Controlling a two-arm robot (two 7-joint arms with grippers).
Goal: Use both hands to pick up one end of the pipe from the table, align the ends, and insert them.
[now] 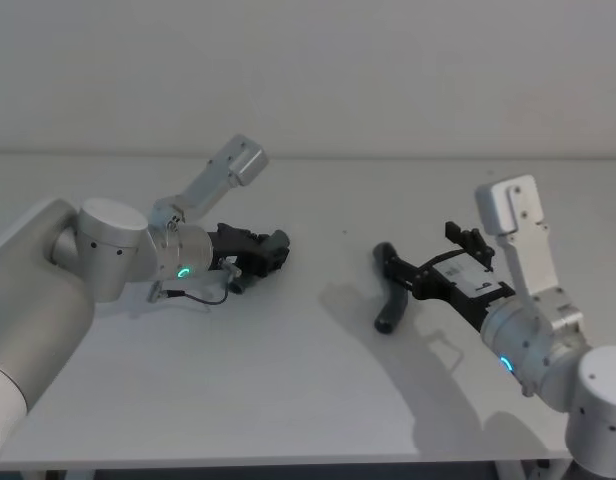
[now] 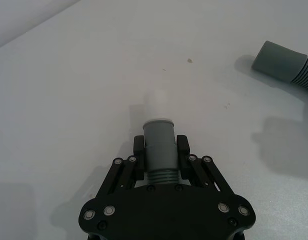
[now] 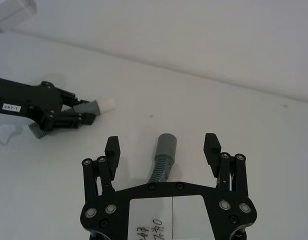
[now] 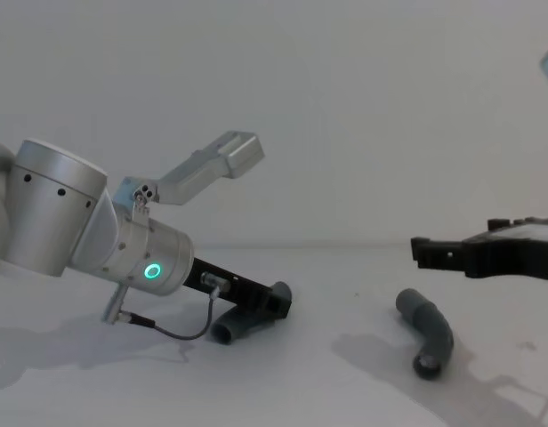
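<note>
Table (image 1: 308, 400) bore one pipe piece (image 1: 391, 305) beneath the released, wide-spread right gripper (image 3: 162, 145), while the left gripper (image 2: 160, 145), low over that table, clenched the other piece (image 2: 159, 134)

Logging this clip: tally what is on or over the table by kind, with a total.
Black grippers: 2, the left gripper shut and the right gripper open.
Grey pipe pieces: 2, the held pipe piece in the left gripper and the loose pipe piece lying on the table.
Total: 4
</note>
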